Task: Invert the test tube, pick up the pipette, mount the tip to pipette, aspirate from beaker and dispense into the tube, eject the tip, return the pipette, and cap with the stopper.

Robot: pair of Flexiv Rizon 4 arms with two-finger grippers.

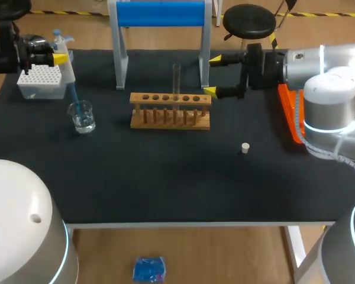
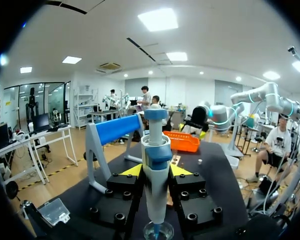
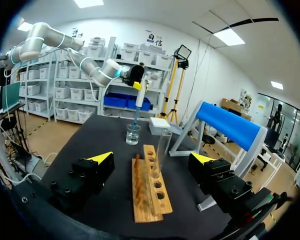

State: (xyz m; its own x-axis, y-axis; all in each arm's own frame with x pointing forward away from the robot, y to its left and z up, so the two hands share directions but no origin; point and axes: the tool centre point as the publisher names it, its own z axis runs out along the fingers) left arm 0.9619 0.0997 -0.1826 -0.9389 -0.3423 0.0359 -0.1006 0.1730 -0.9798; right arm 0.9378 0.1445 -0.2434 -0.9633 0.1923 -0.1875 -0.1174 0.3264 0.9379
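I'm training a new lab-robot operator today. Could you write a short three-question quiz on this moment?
1. Fill in: the test tube stands upright in the wooden ____.
2. True or false: the pipette has its tip down inside the beaker.
3. Multiple choice: the white stopper is A) on the test tube, B) lying on the table, C) inside the beaker.
Key: 1 rack; 2 true; 3 B.

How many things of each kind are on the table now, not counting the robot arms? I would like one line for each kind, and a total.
test tube: 1
wooden rack: 1
beaker: 1
pipette: 1
tip box: 1
stopper: 1
stand with blue bar: 1
orange tray: 1
Total: 8
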